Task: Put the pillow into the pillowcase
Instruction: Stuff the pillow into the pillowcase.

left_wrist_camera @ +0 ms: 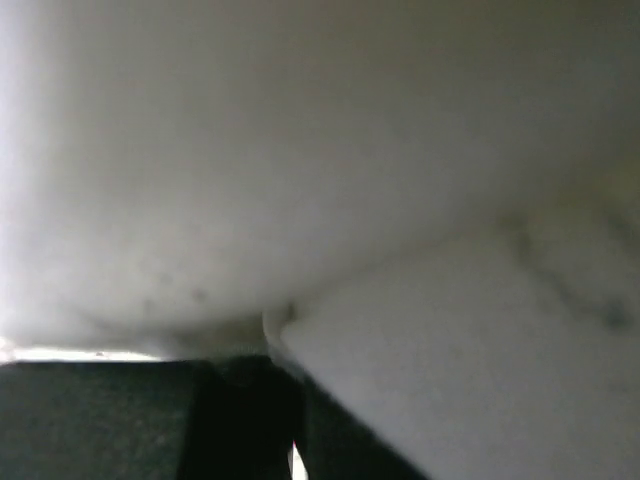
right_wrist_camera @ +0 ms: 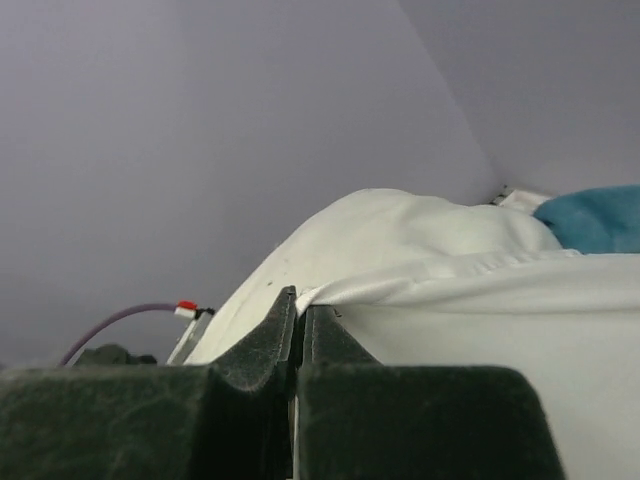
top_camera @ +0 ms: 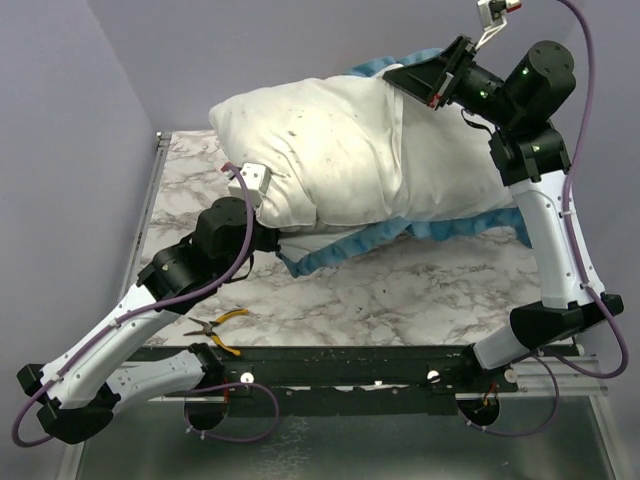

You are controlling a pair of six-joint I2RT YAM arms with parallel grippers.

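— What's in the pillowcase right now?

— The right-hand part of the pillow. From the top camera I see the case turned white side out and drawn over that end, up to a fold near the middle of the frame. The left part of the pillow bulges out bare. The blue frill runs along the lower edge and shows again at the top, centre-right.

— And the pillow itself?

— Plump, white and wrinkled, with dark specks, held up in the air above the marble table.

— Pincers?

— The right pincer is clenched on the white hem of the case, at the upper right of the top view. The left pincer is clenched too, tucked under the pillow's lower left edge. White cloth sits at its tips, but my wrist view is too blurred to tell which cloth.

— Anything else?

— Yellow-handled pliers at the lower left of the table.
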